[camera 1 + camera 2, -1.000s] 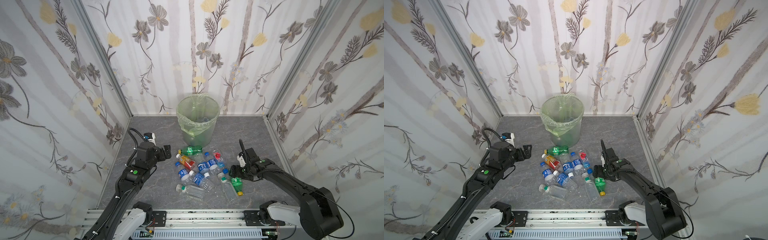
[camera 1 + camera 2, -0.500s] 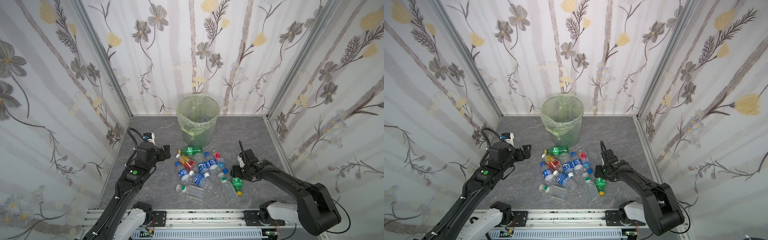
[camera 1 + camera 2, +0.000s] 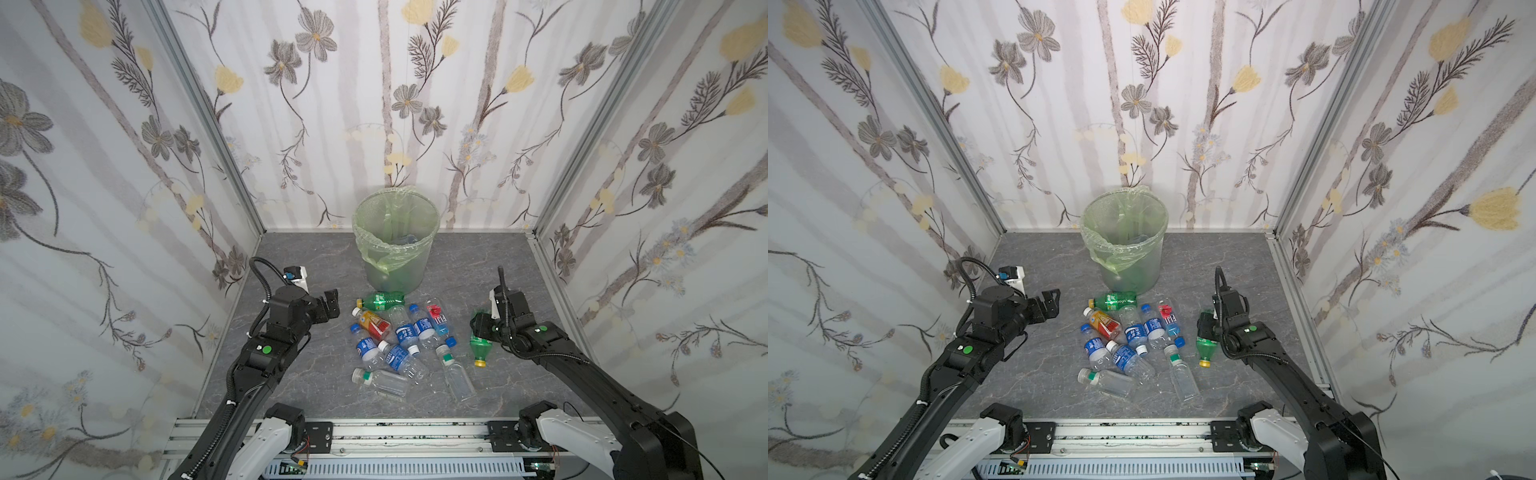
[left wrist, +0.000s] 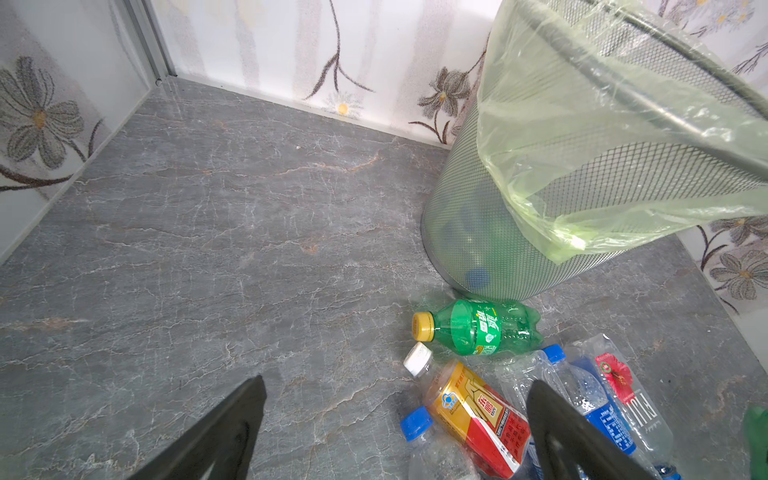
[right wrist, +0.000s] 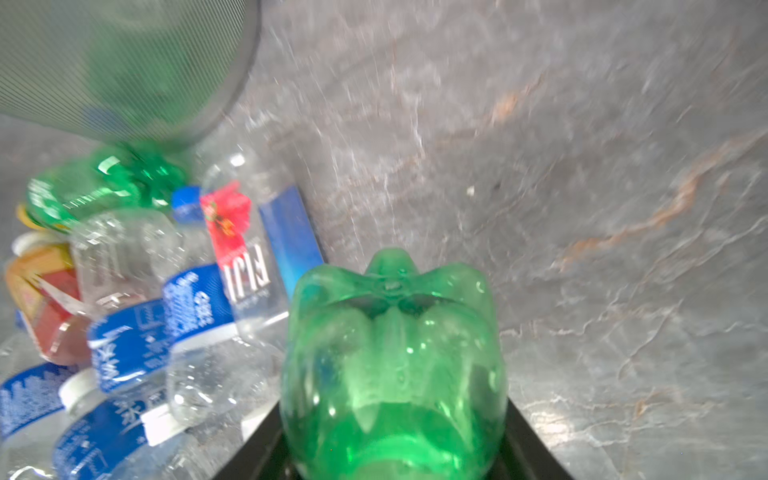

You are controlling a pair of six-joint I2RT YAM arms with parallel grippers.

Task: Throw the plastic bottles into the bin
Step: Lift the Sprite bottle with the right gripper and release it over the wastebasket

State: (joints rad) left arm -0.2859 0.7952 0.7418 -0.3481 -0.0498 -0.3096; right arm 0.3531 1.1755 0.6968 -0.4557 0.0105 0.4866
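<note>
The bin point(image 3: 395, 270) stood on the grey marbled bench point(image 3: 291, 266) near the middle of its back edge, with a pale green liner folded over its rim. Through the mesh in the left wrist view a blue cap point(image 4: 477, 277) showed low inside it. Most of the plastic bottles point(image 3: 401, 336) lay in a loose pile at the middle of the bench, just in front of the bin. A green bottle point(image 3: 380, 300) with a yellow cap lay on its side almost at the bin's foot, with an orange-red labelled bottle point(image 3: 374, 325) just beside it. Several clear ones with blue labels touched one another, and two clear bottles with whitish caps and small green labels point(image 3: 384, 380) lay nearest the front edge. The right gripper point(image 3: 478, 328) was right of the pile, toward the bench's right edge, pinching a second green bottle point(image 3: 478, 348). In the right wrist view its black fingers point(image 5: 528, 449) pressed against both sides of that bottle, whose lobed base faced the camera. In both top views the bottle's yellow cap pointed toward the front edge. Whether it rested on the bench or hung clear of it could not be told. The left gripper point(image 3: 328, 305) hung over bare bench left of the pile, toward the left edge, with its jaws spread wide and apart from every bottle.
</note>
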